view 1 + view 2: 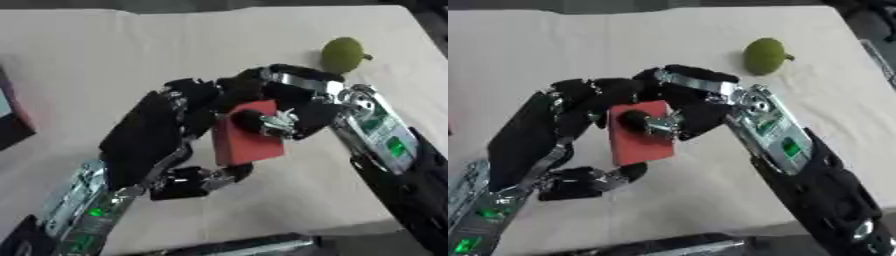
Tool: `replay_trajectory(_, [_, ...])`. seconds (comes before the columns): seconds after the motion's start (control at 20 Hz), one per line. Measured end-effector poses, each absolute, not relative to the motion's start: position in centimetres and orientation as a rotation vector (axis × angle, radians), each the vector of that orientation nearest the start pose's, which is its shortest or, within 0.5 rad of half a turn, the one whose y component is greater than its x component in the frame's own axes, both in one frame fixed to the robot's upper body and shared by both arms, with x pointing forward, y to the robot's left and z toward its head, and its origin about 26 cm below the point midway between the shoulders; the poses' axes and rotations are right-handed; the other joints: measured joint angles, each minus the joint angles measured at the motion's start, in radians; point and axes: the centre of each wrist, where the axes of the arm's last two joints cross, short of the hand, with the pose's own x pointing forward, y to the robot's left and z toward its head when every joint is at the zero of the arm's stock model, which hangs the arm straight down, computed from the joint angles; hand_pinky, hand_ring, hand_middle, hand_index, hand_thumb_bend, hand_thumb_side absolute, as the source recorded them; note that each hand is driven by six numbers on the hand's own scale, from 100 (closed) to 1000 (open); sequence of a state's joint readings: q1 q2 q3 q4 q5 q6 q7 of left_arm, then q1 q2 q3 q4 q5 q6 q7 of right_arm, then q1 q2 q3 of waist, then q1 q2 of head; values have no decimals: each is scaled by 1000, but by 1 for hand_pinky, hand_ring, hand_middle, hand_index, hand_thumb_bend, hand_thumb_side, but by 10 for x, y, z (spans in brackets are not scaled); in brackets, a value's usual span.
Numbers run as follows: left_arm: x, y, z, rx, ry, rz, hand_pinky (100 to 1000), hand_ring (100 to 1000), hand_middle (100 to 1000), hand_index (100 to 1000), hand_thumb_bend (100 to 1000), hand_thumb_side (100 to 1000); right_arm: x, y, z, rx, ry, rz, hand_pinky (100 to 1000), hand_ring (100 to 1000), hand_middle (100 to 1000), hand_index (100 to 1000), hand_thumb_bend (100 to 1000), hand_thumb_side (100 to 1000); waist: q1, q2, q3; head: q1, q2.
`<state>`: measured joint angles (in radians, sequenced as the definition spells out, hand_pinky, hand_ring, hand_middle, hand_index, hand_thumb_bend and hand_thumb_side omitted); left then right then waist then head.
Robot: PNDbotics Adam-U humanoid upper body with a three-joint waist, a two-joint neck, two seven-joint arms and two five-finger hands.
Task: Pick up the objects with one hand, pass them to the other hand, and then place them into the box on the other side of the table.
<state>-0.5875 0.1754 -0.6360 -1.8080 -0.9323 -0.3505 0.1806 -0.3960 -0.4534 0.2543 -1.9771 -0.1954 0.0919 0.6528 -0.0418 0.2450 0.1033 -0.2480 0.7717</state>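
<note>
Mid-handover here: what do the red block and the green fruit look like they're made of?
The red block, held between the left robot hand and the right robot hand, looks matte with flat faces and crisp edges, possibly foam, wood or plastic. The green fruit on the table has a dull skin and a dark stem; real or plastic, I cannot tell.

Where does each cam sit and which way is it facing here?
Left eye view: in the head, looking down at the table; shows the left hand and right hand meeting on the red block, plus a dark box edge at the far left.
Right eye view: same head, a slightly shifted viewpoint, also facing down; more of the right forearm shows, while the box edge is barely visible.
Shared: both hands, the red block, the green fruit beyond them on the right.
</note>
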Motion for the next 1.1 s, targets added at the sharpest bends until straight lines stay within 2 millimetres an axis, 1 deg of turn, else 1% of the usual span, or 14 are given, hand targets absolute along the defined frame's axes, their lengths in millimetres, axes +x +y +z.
replay_trajectory(0.05, [292, 61, 176, -394, 2800, 1363, 535, 321, 740, 997, 484, 100, 303, -212, 204, 510, -1851, 1287, 835, 465, 385, 499, 100, 515, 0, 0, 0, 0, 0])
replay_trajectory(0.25, [292, 60, 176, -427, 2779, 1393, 518, 281, 682, 990, 433, 100, 304, -212, 203, 510, -1845, 1285, 834, 465, 385, 499, 100, 516, 0, 0, 0, 0, 0])
replay_trajectory(0.4, [292, 59, 176, -460, 2763, 1421, 514, 267, 659, 987, 412, 100, 304, -213, 203, 509, -1843, 1282, 834, 465, 384, 498, 100, 519, 0, 0, -1, 0, 0])
replay_trajectory(0.55, [292, 59, 176, -508, 2740, 1458, 513, 265, 658, 986, 404, 100, 305, -213, 203, 507, -1841, 1277, 834, 465, 383, 498, 100, 521, 0, 0, -2, 0, 0])
replay_trajectory(0.7, [291, 58, 175, -551, 2716, 1491, 504, 241, 617, 978, 356, 100, 305, -213, 202, 505, -1837, 1272, 833, 465, 383, 497, 100, 522, 0, 0, -2, 0, 0])
replay_trajectory(0.8, [290, 57, 175, -571, 2711, 1504, 484, 207, 559, 966, 317, 100, 305, -214, 202, 503, -1838, 1270, 833, 465, 383, 497, 100, 523, 0, 0, -2, 0, 0])
replay_trajectory(0.85, [290, 56, 175, -578, 2714, 1505, 468, 185, 522, 956, 283, 100, 305, -214, 202, 502, -1839, 1269, 833, 465, 383, 497, 100, 524, 0, 0, -2, 0, 0])
replay_trajectory(0.9, [290, 56, 175, -584, 2719, 1504, 445, 154, 473, 939, 223, 100, 306, -214, 203, 500, -1840, 1267, 834, 465, 383, 498, 100, 524, 0, 0, -2, 0, 0])
replay_trajectory(0.95, [290, 56, 175, -589, 2726, 1500, 433, 140, 452, 930, 193, 100, 306, -214, 203, 500, -1840, 1267, 834, 465, 383, 498, 100, 522, 0, 0, -2, 0, 0])
replay_trajectory(1.05, [289, 55, 173, -597, 2753, 1483, 403, 101, 379, 896, 102, 100, 306, -214, 203, 499, -1841, 1267, 834, 465, 384, 498, 100, 525, 0, 0, -2, -1, 0])
replay_trajectory(1.1, [289, 55, 173, -598, 2774, 1468, 400, 100, 375, 893, 100, 100, 306, -214, 203, 499, -1841, 1267, 834, 465, 385, 498, 100, 525, 0, 0, -2, -1, 0])
